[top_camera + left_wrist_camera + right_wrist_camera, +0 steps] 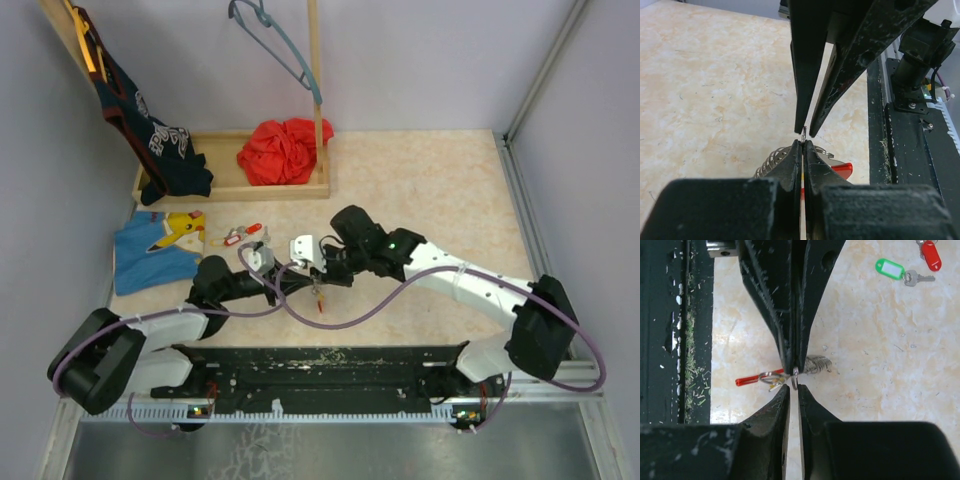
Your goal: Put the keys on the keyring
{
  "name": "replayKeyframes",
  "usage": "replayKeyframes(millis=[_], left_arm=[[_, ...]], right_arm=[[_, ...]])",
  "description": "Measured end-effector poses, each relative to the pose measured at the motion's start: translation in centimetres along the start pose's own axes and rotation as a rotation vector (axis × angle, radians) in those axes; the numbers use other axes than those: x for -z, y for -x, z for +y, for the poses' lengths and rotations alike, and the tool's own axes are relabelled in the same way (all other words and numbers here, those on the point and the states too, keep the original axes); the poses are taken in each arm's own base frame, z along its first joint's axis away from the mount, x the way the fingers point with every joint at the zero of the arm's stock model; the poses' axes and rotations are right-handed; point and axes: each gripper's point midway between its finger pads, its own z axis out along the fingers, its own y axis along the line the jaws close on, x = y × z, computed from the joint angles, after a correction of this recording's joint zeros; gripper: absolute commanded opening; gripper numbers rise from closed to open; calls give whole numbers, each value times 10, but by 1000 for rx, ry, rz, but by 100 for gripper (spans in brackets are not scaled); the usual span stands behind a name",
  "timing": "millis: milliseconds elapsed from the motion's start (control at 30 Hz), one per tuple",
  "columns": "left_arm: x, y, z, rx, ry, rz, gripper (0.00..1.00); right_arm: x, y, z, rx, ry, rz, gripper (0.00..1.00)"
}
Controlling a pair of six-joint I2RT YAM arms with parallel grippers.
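The keyring, a red strip (752, 380) joined to a grey metal coil (817, 364) and a thin split ring (795, 377), hangs well above the table between my two grippers. In the top view it dangles below them (319, 300). My left gripper (803, 144) is shut on the split ring, with the coil (771, 160) and the red strip (842, 169) below it. My right gripper (794, 390) faces it tip to tip with a narrow gap, its tips just under the ring. Loose keys with a green tag (889, 269) and a red tag (931, 255) lie apart on the table (240, 235).
A blue cloth with a yellow cartoon print (160, 245) lies left of the keys. A wooden tray (225, 190) at the back holds a red cloth (285, 150), and a dark shirt (150, 140) hangs over its left end. A black rail (320, 365) runs along the near edge.
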Motion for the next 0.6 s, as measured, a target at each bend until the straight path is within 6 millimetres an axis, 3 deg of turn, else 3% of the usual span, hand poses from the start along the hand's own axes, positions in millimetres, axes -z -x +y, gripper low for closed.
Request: replayKeyframes(millis=[300,600], left_arm=[[6,5,-3,-12,23,-56,0],[4,14,-5,-18,12,-105,0]], right_arm=[[23,-7,-1,-67,-53,-234,23],[10,-11,11,-102,-14,-398,22]])
